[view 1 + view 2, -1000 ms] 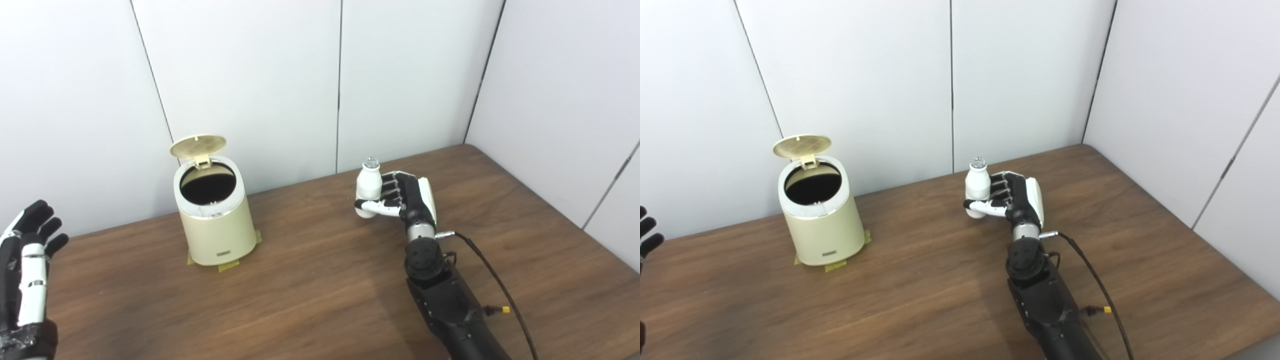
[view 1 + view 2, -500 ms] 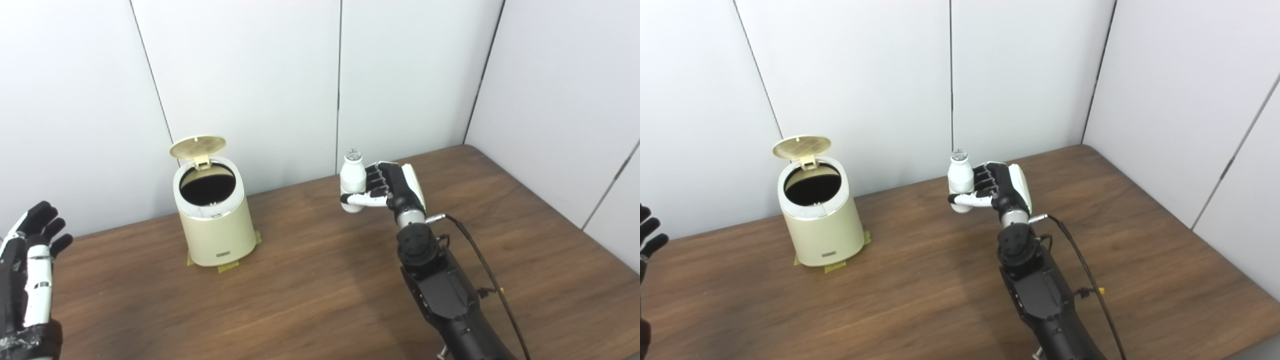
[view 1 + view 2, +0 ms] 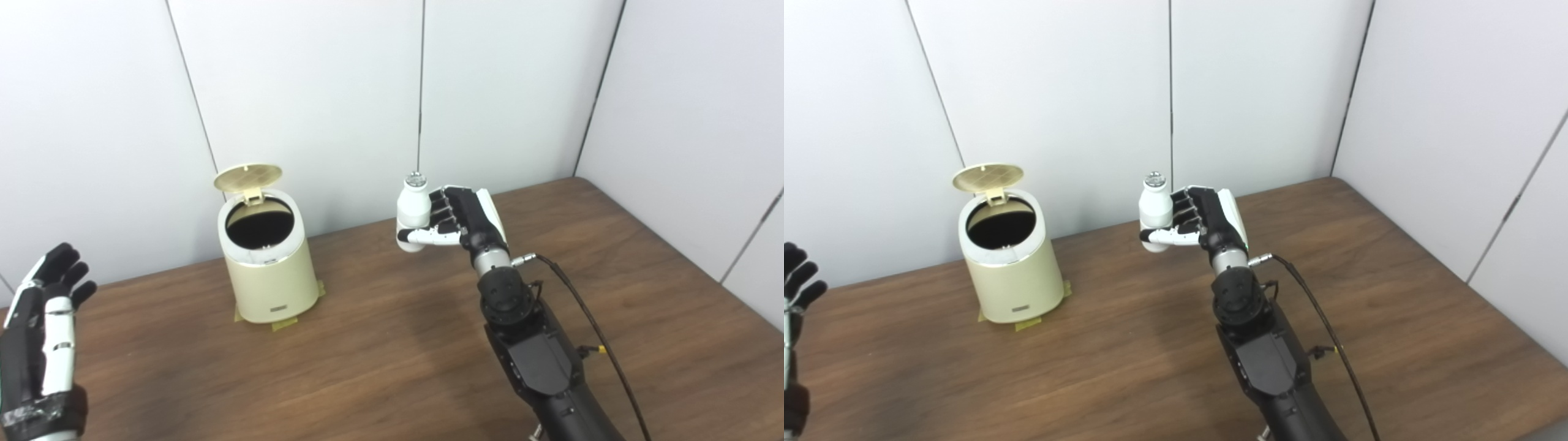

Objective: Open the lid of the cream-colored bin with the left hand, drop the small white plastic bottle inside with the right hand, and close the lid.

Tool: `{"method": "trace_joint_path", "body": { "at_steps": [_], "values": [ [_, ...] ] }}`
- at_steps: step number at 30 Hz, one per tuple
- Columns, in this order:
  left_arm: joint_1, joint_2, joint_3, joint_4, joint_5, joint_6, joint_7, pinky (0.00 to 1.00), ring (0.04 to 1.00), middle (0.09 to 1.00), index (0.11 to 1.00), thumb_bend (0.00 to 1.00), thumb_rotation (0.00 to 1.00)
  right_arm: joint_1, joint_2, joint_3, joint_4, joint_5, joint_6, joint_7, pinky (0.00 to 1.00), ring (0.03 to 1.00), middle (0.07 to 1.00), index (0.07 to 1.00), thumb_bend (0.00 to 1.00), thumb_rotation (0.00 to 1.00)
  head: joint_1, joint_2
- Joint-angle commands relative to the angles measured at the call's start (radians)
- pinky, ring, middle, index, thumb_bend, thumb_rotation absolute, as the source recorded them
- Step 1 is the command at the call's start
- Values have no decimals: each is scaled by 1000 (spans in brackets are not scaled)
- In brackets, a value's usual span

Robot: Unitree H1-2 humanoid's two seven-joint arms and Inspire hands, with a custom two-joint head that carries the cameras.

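Left eye view showed the bin (image 3: 268, 257) lid (image 3: 247, 176) raised, the right hand (image 3: 456, 214) clasping the bottle (image 3: 413, 205) well right of the bin, and the left hand (image 3: 43, 343) spread and empty; carrying it over the opening appeared next.

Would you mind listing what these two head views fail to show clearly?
- Bin floor: both views, lost in the dark interior.
- Bottle far side: both views, covered by the right robot hand.
- Left robot hand: right eye view, cut by the left edge.
- Label on the bin front: too small to read.

Bright, even, sharp pictures.
Soft overhead light throws a faint shadow on the counter (image 3: 429, 318) by the right arm; no glare.
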Motion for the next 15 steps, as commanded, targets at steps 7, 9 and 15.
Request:
{"method": "trace_joint_path", "body": {
  "at_steps": [7, 9, 15],
  "values": [
    [-24, 20, -14, 15, 15, -102, -18, 849, 899, 910, 888, 319, 796, -54, 43, 25, -89, 4, -17, 31, 436, 479, 524, 455, 525, 0, 26, 0],
    [-22, 23, -16, 24, 14, -119, -22, 848, 898, 911, 890, 309, 798, -59, 55, 38, -109, -2, -4, 41, 432, 480, 521, 455, 525, 0, 38, 1],
    [-18, 16, -18, 34, 7, -132, -33, 859, 905, 915, 895, 287, 764, -67, 80, 53, -148, 7, 14, 74, 457, 489, 522, 452, 525, 0, 85, 5]
  ]
}}
